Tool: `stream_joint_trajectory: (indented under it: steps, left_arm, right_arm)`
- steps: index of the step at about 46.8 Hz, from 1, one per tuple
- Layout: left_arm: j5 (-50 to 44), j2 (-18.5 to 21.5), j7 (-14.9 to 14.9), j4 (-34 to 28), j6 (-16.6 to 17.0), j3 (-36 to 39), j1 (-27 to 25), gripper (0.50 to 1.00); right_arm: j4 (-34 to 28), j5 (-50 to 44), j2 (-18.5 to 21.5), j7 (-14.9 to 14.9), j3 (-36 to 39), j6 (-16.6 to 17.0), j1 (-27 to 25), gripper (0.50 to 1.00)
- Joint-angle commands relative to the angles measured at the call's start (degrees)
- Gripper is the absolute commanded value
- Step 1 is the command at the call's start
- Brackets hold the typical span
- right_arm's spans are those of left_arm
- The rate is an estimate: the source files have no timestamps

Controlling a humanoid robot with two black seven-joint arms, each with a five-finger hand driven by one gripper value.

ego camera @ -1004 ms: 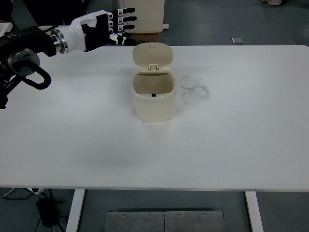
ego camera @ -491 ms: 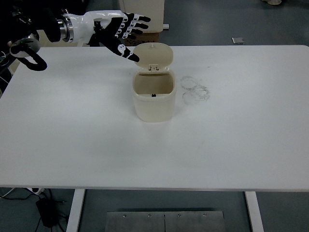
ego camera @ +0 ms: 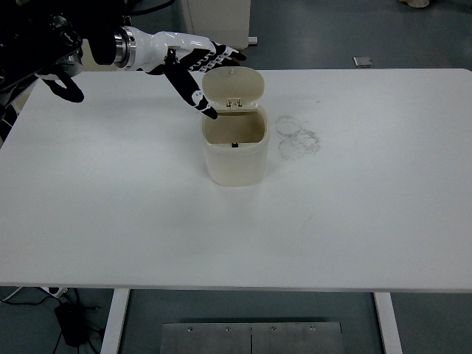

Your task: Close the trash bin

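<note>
My left hand was over the table's far left, fingers spread wide, holding nothing. Thumb pointed down toward the far-left of the bin's rim; other fingertips reached behind the lid's upper left edge. Contact with lid: could not tell.

Cream trash bin stood upright near the middle of the white table, toward the far side. Lid stood open, hinged at the back, interior showing.

Faint ring marks on the tabletop just right of the bin.
</note>
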Motion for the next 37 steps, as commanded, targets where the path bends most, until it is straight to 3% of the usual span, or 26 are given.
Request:
stream_joint_trajectory:
  steps: [1, 24, 37]
  left_arm:
    - [0.0, -1.0, 0.0, 0.0, 0.1, 0.6, 0.0, 1.0]
    - [0.1, -1.7, 0.0, -0.3, -1.5, 4.5, 1.3, 1.0]
    - [0.1, -1.6, 0.0, -3.6, -1.6, 4.5, 1.0, 1.0]
  right_arm:
    - [0.0, 0.0, 0.0, 0.0, 0.0, 0.0, 0.0, 0.993]
    - [0.0, 0.0, 0.0, 0.0, 0.0, 0.0, 0.0, 0.993]
    - [0.0, 0.0, 0.0, 0.0, 0.0, 0.0, 0.0, 0.993]
